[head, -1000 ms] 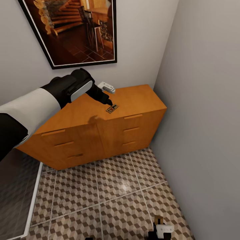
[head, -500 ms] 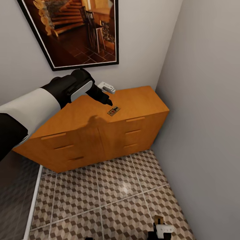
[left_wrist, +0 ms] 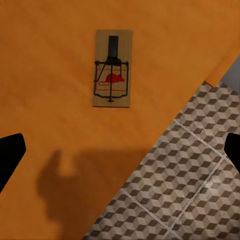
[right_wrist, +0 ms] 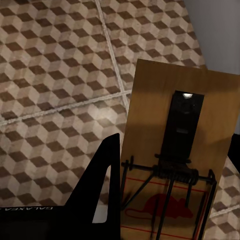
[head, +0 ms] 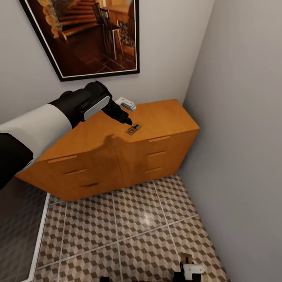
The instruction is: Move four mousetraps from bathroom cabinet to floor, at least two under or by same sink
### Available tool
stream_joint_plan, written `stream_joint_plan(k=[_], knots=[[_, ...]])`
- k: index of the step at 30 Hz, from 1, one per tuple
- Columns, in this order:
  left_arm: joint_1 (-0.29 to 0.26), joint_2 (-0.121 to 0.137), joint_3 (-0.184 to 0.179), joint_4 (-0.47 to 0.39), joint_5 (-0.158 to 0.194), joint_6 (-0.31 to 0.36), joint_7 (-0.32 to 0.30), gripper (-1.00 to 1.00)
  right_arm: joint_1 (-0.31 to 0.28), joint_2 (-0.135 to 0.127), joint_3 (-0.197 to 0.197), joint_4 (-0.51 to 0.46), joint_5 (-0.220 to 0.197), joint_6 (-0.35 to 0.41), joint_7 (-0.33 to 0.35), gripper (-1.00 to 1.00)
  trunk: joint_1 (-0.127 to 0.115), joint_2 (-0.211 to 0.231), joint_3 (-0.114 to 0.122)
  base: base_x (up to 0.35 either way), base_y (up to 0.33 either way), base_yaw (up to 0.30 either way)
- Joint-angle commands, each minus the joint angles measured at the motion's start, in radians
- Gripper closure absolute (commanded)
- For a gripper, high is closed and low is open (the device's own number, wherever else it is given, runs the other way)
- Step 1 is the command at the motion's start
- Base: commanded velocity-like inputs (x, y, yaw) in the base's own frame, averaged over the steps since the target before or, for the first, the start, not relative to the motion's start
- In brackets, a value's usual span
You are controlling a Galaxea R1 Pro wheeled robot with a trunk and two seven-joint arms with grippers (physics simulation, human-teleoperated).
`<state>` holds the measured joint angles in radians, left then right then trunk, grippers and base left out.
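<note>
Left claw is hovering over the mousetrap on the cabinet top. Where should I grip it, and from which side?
Come straight down from above: the mousetrap lies flat on the cabinet, so only its edges offer purchase. Pinch the board across its two long edges with the left claw, probably near the middle, keeping clear of the wire and red spot.

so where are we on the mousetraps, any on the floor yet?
None seen on the bathroom floor yet. In hand: the right gripper holds one mousetrap above the tiles. The left gripper hovers open over another mousetrap lying on the cabinet top. Left: grasp it and set the traps down by the sink.
</note>
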<state>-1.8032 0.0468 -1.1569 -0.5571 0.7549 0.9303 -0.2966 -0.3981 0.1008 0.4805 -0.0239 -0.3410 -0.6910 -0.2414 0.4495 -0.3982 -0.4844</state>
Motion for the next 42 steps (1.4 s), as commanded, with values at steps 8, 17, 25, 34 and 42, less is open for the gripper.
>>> stream_joint_plan(k=[8,17,25,34,42], knots=[[-0.002,0.0,-0.006,-0.002,-0.006,-0.001,-0.009,-1.0,-0.001,0.0,0.009,0.001,-0.005,-0.002,-0.004,1.0,0.0,-0.002,-0.011,0.0,0.0,0.0],[-0.002,0.0,-0.006,-0.003,-0.006,-0.001,-0.009,-1.0,-0.001,0.0,0.009,0.001,-0.005,-0.002,-0.005,1.0,0.0,-0.002,-0.023,0.0,0.0,0.0],[-0.002,0.0,-0.006,-0.009,-0.006,-0.001,-0.009,-1.0,-0.001,0.0,0.009,0.001,-0.006,-0.003,-0.006,1.0,0.0,-0.002,-0.033,0.0,0.0,0.0],[-0.002,0.0,-0.006,-0.01,-0.006,-0.001,-0.009,-1.0,-0.001,0.0,0.009,0.001,-0.005,-0.004,-0.006,1.0,0.0,-0.002,-0.044,0.0,0.0,0.0],[-0.002,-0.001,-0.006,-0.01,-0.006,-0.001,-0.009,-1.0,-0.001,0.0,0.009,0.001,-0.006,-0.003,-0.006,1.0,0.0,-0.002,-0.052,0.03,0.0,0.0]])
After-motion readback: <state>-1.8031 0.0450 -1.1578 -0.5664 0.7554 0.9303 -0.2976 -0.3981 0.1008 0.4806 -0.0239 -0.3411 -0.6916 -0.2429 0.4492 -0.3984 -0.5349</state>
